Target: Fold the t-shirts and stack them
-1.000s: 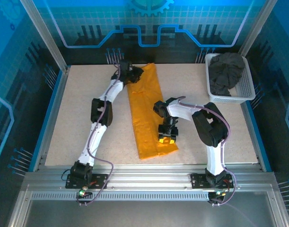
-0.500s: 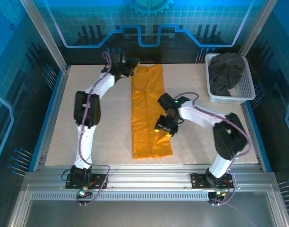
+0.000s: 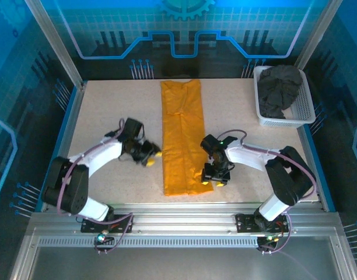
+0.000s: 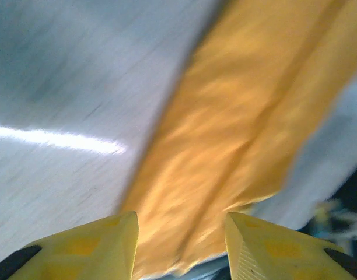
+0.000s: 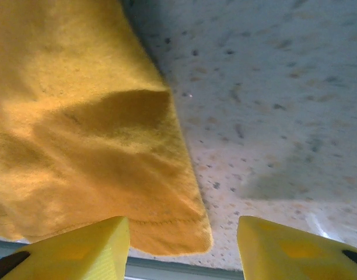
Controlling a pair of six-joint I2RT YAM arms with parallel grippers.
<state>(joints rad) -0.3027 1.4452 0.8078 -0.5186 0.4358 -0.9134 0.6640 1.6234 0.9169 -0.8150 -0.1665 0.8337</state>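
While left tool (image 3: pixel 150 157) and right tool (image 3: pixel 213 182) gape, orange t-shirt (image 3: pixel 181 134) flat

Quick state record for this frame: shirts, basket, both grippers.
orange t-shirt: folded into a long strip, flat on the table
grey t-shirt: crumpled in the white basket, far right corner
left gripper: open, empty, beside strip's left edge
right gripper: open, empty, over strip's near right corner
stack: not started
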